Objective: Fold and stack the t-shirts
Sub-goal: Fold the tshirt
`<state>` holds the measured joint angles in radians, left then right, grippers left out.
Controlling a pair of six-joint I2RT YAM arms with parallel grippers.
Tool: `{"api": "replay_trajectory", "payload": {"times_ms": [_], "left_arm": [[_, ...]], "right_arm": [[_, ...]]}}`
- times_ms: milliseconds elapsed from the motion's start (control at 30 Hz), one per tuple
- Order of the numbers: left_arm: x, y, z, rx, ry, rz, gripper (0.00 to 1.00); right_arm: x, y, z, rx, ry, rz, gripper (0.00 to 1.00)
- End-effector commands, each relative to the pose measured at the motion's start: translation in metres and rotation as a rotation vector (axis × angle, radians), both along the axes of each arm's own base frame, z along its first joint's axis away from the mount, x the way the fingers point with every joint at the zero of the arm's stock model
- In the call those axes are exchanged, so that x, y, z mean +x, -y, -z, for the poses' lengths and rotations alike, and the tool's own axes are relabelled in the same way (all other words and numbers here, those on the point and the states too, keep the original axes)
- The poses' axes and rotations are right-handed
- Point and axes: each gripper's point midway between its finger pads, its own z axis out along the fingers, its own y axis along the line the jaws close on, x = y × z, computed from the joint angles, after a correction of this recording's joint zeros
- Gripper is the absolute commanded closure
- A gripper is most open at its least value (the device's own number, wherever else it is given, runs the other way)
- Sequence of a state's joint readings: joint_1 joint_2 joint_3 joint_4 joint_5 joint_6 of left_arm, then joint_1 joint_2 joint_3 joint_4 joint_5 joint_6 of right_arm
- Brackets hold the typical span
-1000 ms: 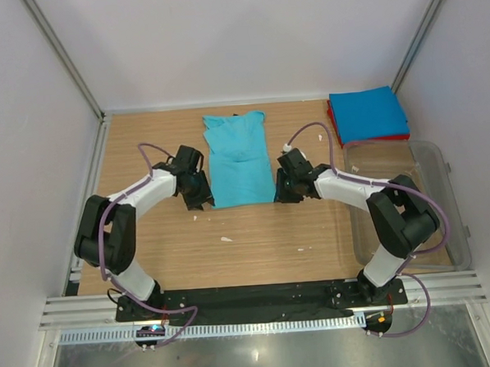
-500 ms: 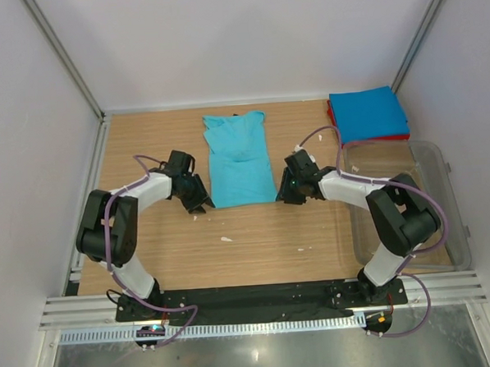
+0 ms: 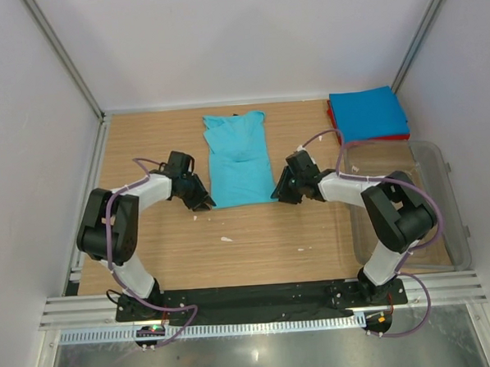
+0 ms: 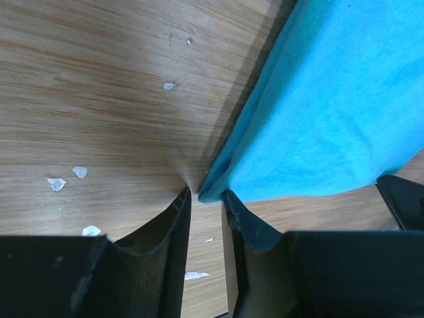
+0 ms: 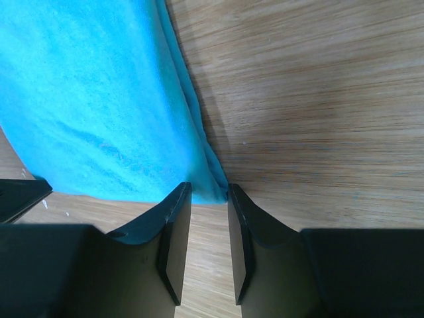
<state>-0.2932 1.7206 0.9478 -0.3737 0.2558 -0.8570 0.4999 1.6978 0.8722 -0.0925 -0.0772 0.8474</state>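
The turquoise t-shirt [image 3: 239,159] lies flat on the wooden table, folded into a long strip. My left gripper [image 3: 203,201] is at its near left corner. In the left wrist view the jaws [image 4: 207,195] stand narrowly open, with the shirt's corner [image 4: 311,112] between the tips. My right gripper [image 3: 280,191] is at the near right corner. In the right wrist view it [image 5: 209,192] is narrowly open astride the shirt's edge [image 5: 99,106]. The blue folded shirt [image 3: 366,114] lies on the red folded shirt [image 3: 374,138] at the back right.
A clear plastic tub [image 3: 429,248] stands at the right, beside my right arm. Small white flecks [image 3: 226,239] lie on the table near the left gripper [image 4: 56,183]. Metal frame posts and white walls close in the table.
Both grippers have dropped and shifted onto the turquoise shirt's near corners. The shirt itself has not moved.
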Motion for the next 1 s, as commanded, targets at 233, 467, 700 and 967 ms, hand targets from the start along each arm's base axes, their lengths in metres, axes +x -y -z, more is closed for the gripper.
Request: {"api": "replay_trajectory", "payload": {"times_ms": [233,467,700,967], "left_arm": [[-0.012,-0.020,0.023,0.102,-0.040,-0.020,1.00],[-0.032,-0.030,0.003,0.150,-0.015,0.008,1.00],[-0.074,-0.026,0.007,0.155,-0.030,0.045,1.00],[-0.107,-0.021,-0.024,0.144,0.043,0.044,1.00]], "right_arm": [[-0.013,0.008,0.011,-0.005,-0.029,0.032,0.90],[-0.043,0.013,0.003,-0.026,-0.011,-0.002,0.99],[-0.091,0.015,0.016,-0.074,-0.020,-0.040,0.99],[-0.123,0.021,-0.008,-0.128,0.063,-0.043,0.99]]}}
